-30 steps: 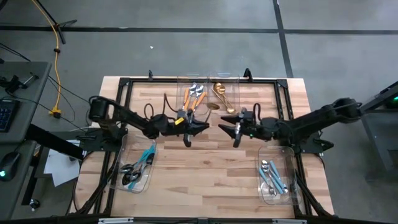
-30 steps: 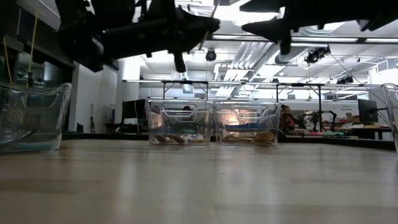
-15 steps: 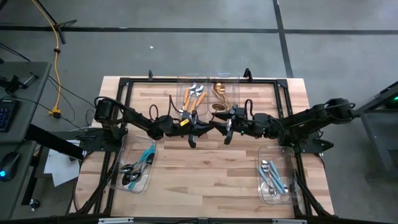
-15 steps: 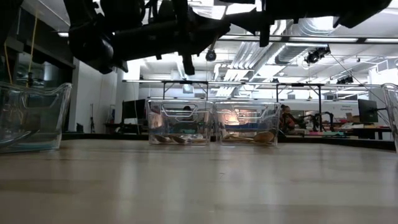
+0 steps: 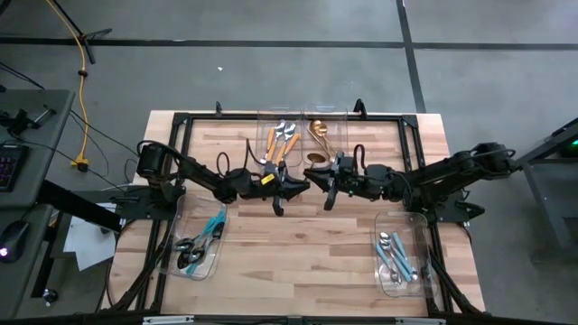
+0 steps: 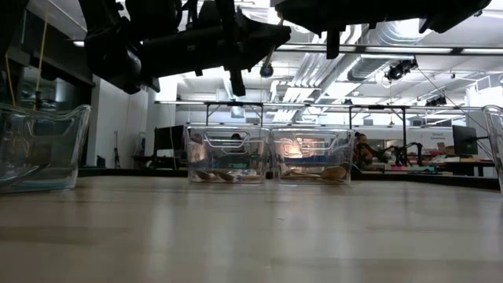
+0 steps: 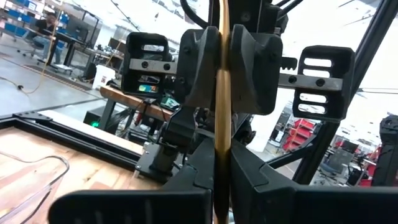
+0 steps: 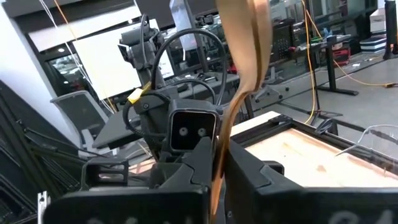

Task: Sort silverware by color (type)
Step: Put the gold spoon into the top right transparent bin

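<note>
Above the table's middle my left gripper (image 5: 300,183) and my right gripper (image 5: 318,181) meet tip to tip, both shut on one all-gold utensil (image 7: 222,93). The left wrist view shows it edge-on as a thin gold line. The right wrist view shows the gold utensil (image 8: 245,50) broad and flat, rising from my right gripper (image 8: 217,177). Its broad end is plainly visible in the high view. The rest of the silverware lies sorted in clear bins. My left gripper pinches the gold utensil's thin edge (image 7: 222,177) between its two fingers, coming level from the table's left. The utensil is clear of the table. My right gripper pinches the utensil's narrow part (image 8: 217,163) between its two fingers, level from the table's right; the left wrist view shows its fingers (image 7: 199,68) on either side of the gold line. The broad part stands above the fingers.
Two clear bins stand at the far edge, one with orange-handled pieces (image 5: 282,137) and one with gold pieces (image 5: 327,135). A bin with blue-handled dark pieces (image 5: 194,248) is near left. A bin with light-blue-handled pieces (image 5: 397,257) is near right. Bare wood lies between them.
My right gripper has gone toward the table's left until it meets my left gripper, and has shut on the gold utensil that the left gripper holds. My left gripper has edged a little toward the right. For the last half second my right gripper has been closing.
</note>
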### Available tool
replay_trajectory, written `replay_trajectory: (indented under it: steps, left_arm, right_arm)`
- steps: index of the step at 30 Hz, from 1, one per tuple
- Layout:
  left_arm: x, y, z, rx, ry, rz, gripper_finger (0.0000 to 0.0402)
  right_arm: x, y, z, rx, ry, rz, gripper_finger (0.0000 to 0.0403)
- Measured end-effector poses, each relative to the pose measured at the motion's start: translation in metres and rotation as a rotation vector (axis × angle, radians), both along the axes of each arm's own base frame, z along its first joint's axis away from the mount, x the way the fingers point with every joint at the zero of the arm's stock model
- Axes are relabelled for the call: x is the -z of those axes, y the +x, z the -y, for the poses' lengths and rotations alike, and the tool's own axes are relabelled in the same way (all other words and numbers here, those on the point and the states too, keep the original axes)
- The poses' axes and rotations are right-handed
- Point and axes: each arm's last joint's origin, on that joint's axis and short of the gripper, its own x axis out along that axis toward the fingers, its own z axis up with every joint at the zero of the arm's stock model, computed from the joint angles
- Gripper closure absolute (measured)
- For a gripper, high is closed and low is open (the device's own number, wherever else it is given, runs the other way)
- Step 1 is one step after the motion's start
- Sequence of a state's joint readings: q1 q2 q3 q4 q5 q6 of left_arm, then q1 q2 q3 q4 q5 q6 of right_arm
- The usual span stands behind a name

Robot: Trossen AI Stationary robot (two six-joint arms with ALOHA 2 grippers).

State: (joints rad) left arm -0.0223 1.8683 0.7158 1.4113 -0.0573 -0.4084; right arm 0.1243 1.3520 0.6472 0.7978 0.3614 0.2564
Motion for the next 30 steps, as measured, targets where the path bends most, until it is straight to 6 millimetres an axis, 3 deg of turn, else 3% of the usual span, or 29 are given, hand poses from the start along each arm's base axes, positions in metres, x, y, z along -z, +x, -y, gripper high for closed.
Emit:
replay_trajectory:
  steps: [9, 19, 24, 30]
  left_arm:
    - [0.0, 0.0, 0.0, -0.002, -0.003, 0.004, 0.0348]
    - [-0.001, -0.001, -0.002, 0.033, 0.001, 0.0, 0.034]
    - [-0.002, -0.024, -0.015, 0.023, -0.019, -0.017, 0.0339]
    - [-0.006, -0.077, -0.035, -0.091, -0.027, -0.02, 0.0339]
  right_arm:
    - [0.003, 0.0, 0.0, -0.004, -0.007, -0.026, 0.0397]
    - [0.0, -0.006, 0.0, -0.008, -0.014, -0.067, 0.04]
    - [-0.017, -0.029, 0.004, 0.005, -0.028, -0.117, 0.04]
    - [-0.021, -0.062, 0.009, 0.071, -0.009, -0.283, 0.04]
